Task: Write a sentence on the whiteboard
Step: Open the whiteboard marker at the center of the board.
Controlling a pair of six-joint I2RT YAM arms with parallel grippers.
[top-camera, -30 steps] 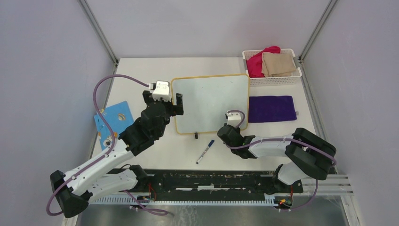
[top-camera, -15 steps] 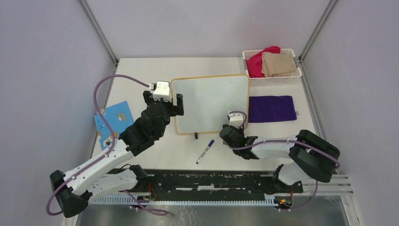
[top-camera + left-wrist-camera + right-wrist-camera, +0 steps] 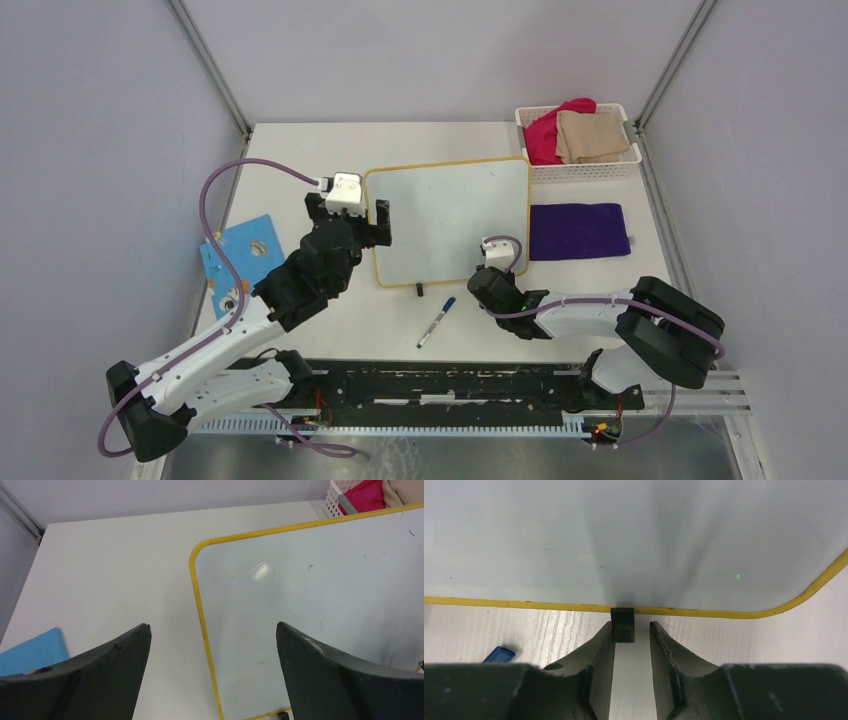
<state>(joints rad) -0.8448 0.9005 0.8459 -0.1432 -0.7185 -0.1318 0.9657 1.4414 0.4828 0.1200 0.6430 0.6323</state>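
Tabletop [image 3: 290, 150], left to right: 1 blue card [image 3: 238, 258] lies flat by the left edge. Next to it sits the left gripper [image 3: 211, 630], its 2 fingers spread wide and holding nothing. They straddle the left rim of the whiteboard [image 3: 450, 210], 1 finger over bare table, 1 over the white face. The board, 1 only, sits at ctr table, yellow-rimmed w/ rounded corners. Its glossy face shows just a few faint specks and a glare spot. 2 black feet stick out from its near edge: the left foot [image 3: 418, 289] shows in the top view, the right foot [image 3: 622, 625] in the right wrist view. 1 marker [image 3: 436, 322] w/ a blue cap lies on the table just in front of the board, apart from both arms. The right gripper [image 3: 631, 627] sits low at the near rim, jaws only partway open, the right foot between its fingertips. A sliver of gap shows on 1 side, so no clamp on it. Right of the board, 1 purple cloth [image 3: 578, 230] lies flat. Behind that, 1 white basket [image 3: 580, 172] in the far right corner holds 2 cloths: 1 pink cloth [image 3: 545, 135], 1 tan cloth [image 3: 592, 135].
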